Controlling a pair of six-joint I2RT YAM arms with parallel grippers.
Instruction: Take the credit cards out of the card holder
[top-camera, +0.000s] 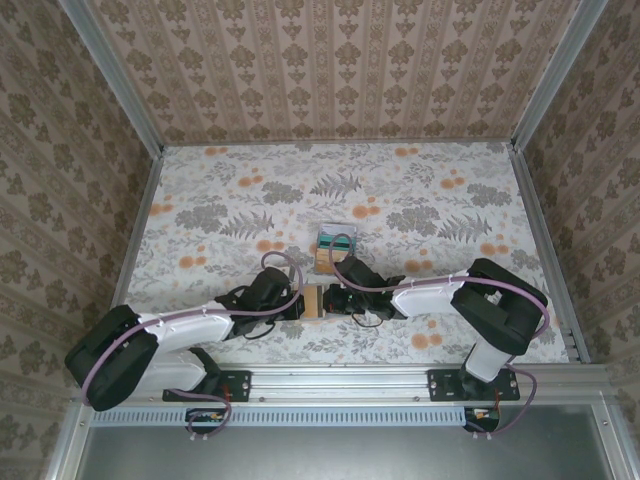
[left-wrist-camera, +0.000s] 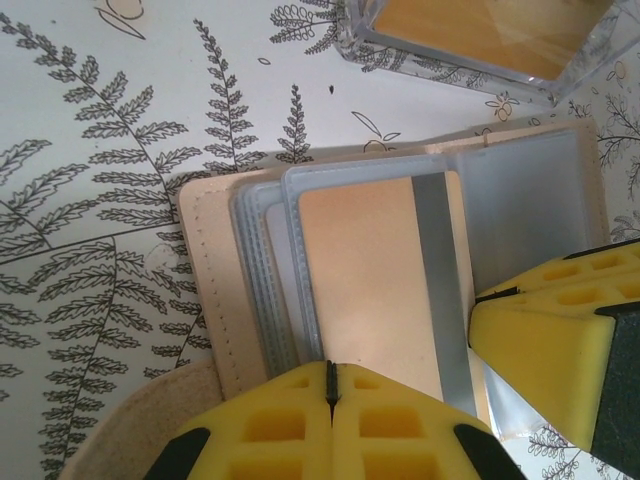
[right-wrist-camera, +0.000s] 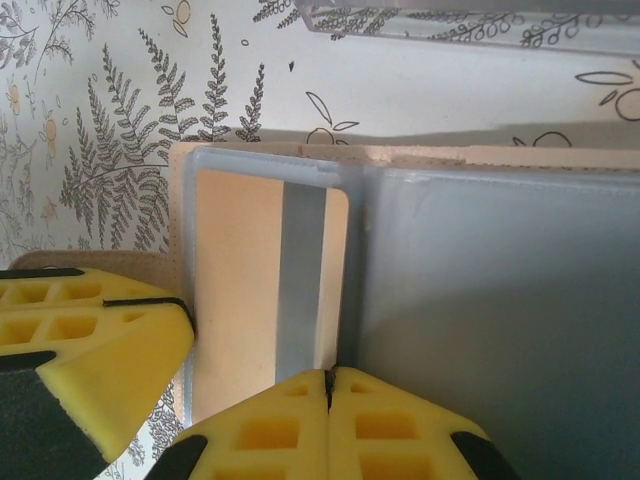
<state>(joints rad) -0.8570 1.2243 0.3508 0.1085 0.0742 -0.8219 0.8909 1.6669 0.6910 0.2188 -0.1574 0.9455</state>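
Note:
The card holder (top-camera: 314, 304) lies open between my two grippers, with a tan edge (left-wrist-camera: 205, 280) and clear sleeves (right-wrist-camera: 500, 330). An orange-tan credit card (left-wrist-camera: 365, 290) with a grey stripe (right-wrist-camera: 298, 280) sits in one sleeve. My left gripper (left-wrist-camera: 330, 385) is shut on the holder's near edge beside that card. Pinching the card's near edge just right of the stripe is my right gripper (right-wrist-camera: 328, 378), also shut. Its yellow fingers (left-wrist-camera: 550, 340) show at the right of the left wrist view. In the top view both grippers (top-camera: 303, 303) (top-camera: 334, 300) meet over the holder.
A clear plastic tray (top-camera: 337, 232) stands just beyond the holder, with a teal card (top-camera: 338, 242) and an orange one (left-wrist-camera: 480, 30) in it. The fern-patterned tabletop (top-camera: 220, 215) spreads around. Metal rails and patterned walls bound it on all sides.

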